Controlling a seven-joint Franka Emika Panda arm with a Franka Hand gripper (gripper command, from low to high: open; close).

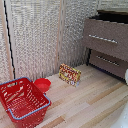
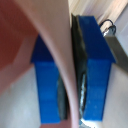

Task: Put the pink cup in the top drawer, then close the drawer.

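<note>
Pink recepticle pinched by its wall, drawer still ahead

Pink recepticle [image 2: 60,55] is seen only in the wrist view, where its thin pale-pink wall runs between the two blue fingers [image 2: 95,65] of the pincer [image 2: 70,70]. The pincer is pressed together on that wall, one finger inside the cup and one outside, so the mug is judged to be held by its rim. The wall's edge runs lengthwise along the fingers, which suggests the mug's long axis lies in line with them and its mouth faces the wrist; the handle is not visible, so its direction cannot be told.

In the exterior view neither mug nor pincer can be made out; only a white shape at that view's right edge is seen, too cropped to be named. The storage unit [image 1: 107,40] stands at that view's right, against the slatted wall. Its highest section [image 1: 106,36] appears pulled out a little, with a dark gap above the front. A red plastic basket [image 1: 22,100], a red bowl [image 1: 42,84] and a small printed box [image 1: 69,74] rest on the wooden floor.

The carry step is judged to be in hand. The next move calls for a slow, level approach above the top drawer, a gentle lowering, release, then a push on the front.
</note>
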